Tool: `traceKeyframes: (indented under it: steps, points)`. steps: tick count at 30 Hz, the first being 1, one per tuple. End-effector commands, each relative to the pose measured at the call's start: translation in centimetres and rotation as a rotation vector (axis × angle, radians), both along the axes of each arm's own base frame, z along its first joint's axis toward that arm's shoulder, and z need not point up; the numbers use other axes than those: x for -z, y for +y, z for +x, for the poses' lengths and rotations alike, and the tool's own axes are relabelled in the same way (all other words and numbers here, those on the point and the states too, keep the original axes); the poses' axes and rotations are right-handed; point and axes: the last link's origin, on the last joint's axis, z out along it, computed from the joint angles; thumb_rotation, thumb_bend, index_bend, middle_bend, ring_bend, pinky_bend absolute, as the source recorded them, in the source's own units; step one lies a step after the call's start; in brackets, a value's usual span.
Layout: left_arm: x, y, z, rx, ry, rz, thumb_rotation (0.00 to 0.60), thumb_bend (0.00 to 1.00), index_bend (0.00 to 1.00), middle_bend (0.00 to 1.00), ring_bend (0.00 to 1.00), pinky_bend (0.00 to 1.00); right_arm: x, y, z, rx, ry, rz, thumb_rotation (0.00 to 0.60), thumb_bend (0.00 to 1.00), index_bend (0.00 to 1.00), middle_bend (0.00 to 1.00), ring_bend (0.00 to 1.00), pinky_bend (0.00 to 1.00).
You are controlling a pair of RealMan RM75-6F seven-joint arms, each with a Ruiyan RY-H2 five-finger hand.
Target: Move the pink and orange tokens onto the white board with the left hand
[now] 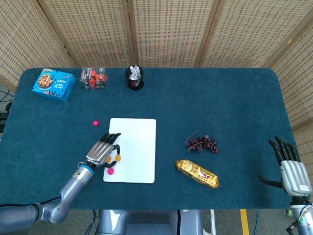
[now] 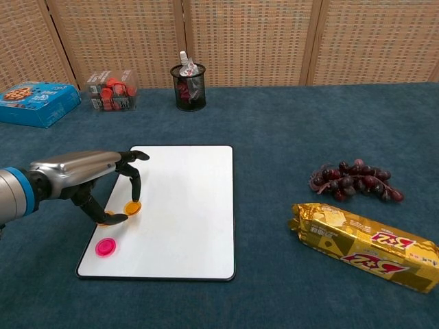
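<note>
- Orange token [image 2: 132,207] sits pinched in the left hand [image 2: 103,179], low over the white board [image 2: 185,205].
- Pink token [image 1: 95,123] lies off-board, beyond that hand, nearer it than the right.

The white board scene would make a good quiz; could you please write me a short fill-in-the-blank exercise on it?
1. The left hand holds an ____ token over the white board.
2. The pink token still off the board lies on the ____ tablecloth.
3. The grapes lie beside a ____ snack packet.
4. The right hand holds ____.

Missing words: orange; blue; gold; nothing
</note>
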Motion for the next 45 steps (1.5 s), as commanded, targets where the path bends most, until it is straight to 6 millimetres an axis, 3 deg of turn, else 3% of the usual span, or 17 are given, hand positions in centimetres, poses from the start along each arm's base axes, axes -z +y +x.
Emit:
traceKeyframes:
  steps: [1,5,13,17,22,31,38,45]
  points:
    - [0.1,-0.1,0.1,-0.002,-0.003,-0.002,0.6,0.32,0.57,0.0,0.0,0.0,0.0,0.0,0.0,0.0,-0.001,0.0,0.6,0.0,0.0,0.0,0.0,0.0]
    - [0.1,-0.1,0.1,-0.005,0.004,-0.005,0.6,0.3,0.54,0.0,0.0,0.0,0.0,0.0,0.0,0.0,0.0,0.0,0.6,0.0,0.0,0.0,0.0,0.0]
    - [-0.1,0.1,0.0,-0.02,0.008,-0.011,0.6,0.27,0.34,0.0,0.0,0.0,0.0,0.0,0.0,0.0,0.001,0.001,0.6,0.0,0.0,0.0,0.0,0.0]
    - [-0.7,0.6,0.0,-0.022,0.004,0.007,0.6,0.27,0.31,0.0,0.0,0.0,0.0,0.0,0.0,0.001,0.0,0.001,0.6,0.0,0.0,0.0,0.0,0.0]
    - [-2.4,2.5,-0.6,-0.026,-0.01,0.086,0.6,0.28,0.31,0.0,0.0,0.0,0.0,0.0,0.0,0.002,0.002,-0.001,0.6,0.0,0.0,0.0,0.0,0.0]
    - [-5.6,7.9,-4.5,-0.104,0.018,0.247,0.6,0.28,0.31,0.0,0.0,0.0,0.1,-0.1,0.0,0.014,0.007,0.0,0.6,0.0,0.0,0.0,0.0,0.0]
    - [-5.4,10.5,-7.2,-0.174,0.056,0.236,0.6,0.29,0.31,0.0,0.0,0.0,0.2,-0.2,-0.1,0.029,0.012,0.007,0.6,0.0,0.0,0.0,0.0,0.0]
    - [-4.5,12.0,-7.6,-0.176,0.07,0.23,0.6,0.3,0.34,0.0,0.0,0.0,0.3,-0.2,-0.1,0.04,0.017,0.007,0.6,0.0,0.0,0.0,0.0,0.0]
